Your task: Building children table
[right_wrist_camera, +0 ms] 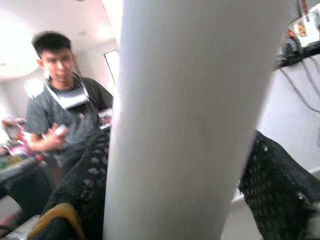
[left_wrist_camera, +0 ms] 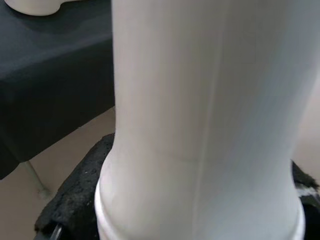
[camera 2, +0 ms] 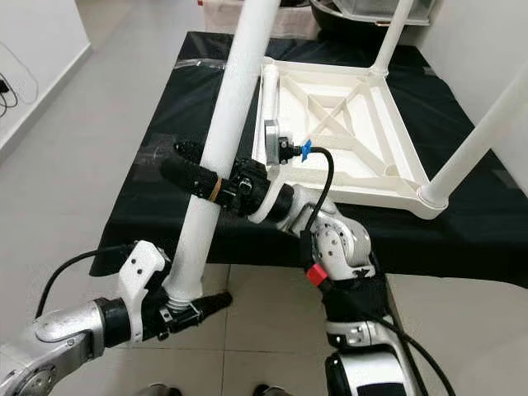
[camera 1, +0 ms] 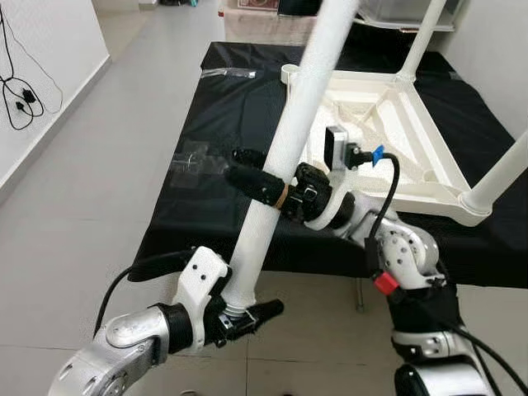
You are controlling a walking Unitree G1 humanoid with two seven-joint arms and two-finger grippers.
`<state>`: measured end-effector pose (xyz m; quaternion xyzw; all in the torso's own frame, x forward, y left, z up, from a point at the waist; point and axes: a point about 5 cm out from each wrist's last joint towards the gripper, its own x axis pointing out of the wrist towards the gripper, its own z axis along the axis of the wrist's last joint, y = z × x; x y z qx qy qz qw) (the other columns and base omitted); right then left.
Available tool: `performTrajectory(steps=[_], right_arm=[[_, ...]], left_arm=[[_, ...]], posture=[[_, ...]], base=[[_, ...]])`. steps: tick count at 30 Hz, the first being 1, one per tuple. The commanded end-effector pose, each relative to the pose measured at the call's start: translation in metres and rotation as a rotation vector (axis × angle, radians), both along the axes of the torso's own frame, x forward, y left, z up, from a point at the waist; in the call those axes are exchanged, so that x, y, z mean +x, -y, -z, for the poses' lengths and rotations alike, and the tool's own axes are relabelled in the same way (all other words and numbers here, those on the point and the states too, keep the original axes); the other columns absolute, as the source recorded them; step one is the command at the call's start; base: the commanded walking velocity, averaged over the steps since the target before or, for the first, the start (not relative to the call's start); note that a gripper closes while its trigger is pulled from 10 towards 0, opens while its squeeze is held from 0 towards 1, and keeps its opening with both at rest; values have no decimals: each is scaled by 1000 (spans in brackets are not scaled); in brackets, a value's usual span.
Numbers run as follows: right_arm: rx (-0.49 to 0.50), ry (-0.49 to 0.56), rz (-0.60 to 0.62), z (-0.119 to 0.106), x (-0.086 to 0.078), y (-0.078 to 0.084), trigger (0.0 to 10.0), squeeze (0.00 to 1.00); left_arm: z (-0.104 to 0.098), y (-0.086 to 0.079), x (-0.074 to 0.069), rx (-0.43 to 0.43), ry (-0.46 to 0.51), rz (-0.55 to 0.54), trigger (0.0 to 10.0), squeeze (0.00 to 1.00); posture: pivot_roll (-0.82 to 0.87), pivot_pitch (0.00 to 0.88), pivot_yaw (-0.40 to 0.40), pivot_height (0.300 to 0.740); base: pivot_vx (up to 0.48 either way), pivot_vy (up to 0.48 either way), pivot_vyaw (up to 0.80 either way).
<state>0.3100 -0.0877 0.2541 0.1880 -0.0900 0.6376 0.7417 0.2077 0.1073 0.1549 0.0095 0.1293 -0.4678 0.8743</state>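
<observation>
A long white table leg point(camera 1: 289, 140) slants up across the middle, free of the table. My left gripper point(camera 1: 241, 312) is shut on its lower, collared end point(left_wrist_camera: 200, 125), over the floor. My right gripper point(camera 1: 252, 173) is shut around the leg's middle point(right_wrist_camera: 190, 125), with a black finger point(right_wrist_camera: 85, 185) on either side. The white children's table top point(camera 1: 412, 157) lies upside down on the black-covered table point(camera 1: 206, 124). Two legs stand fixed in it, one at the near right corner point(camera 1: 503, 177) and one at the far corner point(camera 1: 421, 37).
A clear plastic bag point(camera 1: 194, 161) lies on the black cloth to the left. Black cables point(camera 1: 21, 99) hang on the left wall. Storage boxes point(camera 1: 396, 10) stand behind the table. A person point(right_wrist_camera: 65, 115) stands behind me. Tiled floor runs along the left.
</observation>
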Motion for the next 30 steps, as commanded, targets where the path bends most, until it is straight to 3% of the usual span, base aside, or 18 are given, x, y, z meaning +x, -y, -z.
performTrajectory(steps=[1, 6, 8, 15, 18, 21, 30], right_arm=[[-50, -3, 78, 2, 7, 1, 10000, 0], [-54, -15, 81, 4, 6, 2, 10000, 0], [-20, -53, 12, 4, 1, 5, 10000, 0], [60, -117, -225, 6, -8, 12, 10000, 0], [60, -117, -225, 6, -8, 12, 10000, 0], [102, -108, -290, -1, -9, 7, 10000, 0], [145, -133, -428, -5, -24, 5, 10000, 0]], left_arm=[[-2, 3, 1, 22, 57, 19, 10000, 0], [-5, 1, 8, 0, 73, -31, 10000, 0], [-7, 2, 7, -52, 41, -24, 10000, 0], [-4, 11, -25, -173, -155, 226, 10000, 0], [-4, 11, -25, -173, -155, 226, 10000, 0], [-4, 14, -33, -293, -252, 293, 10000, 0], [-11, 9, -37, -424, -352, 354, 10000, 0]], posture=[[137, 100, -37, 740], [137, 100, -37, 740], [133, 94, -37, 740], [142, 87, -35, 740], [142, 87, -35, 740], [141, 96, -32, 740], [138, 110, -30, 740]], base=[[0, 0, 0], [0, 0, 0], [0, 0, 0], [0, 0, 0], [0, 0, 0], [0, 0, 0], [0, 0, 0]])
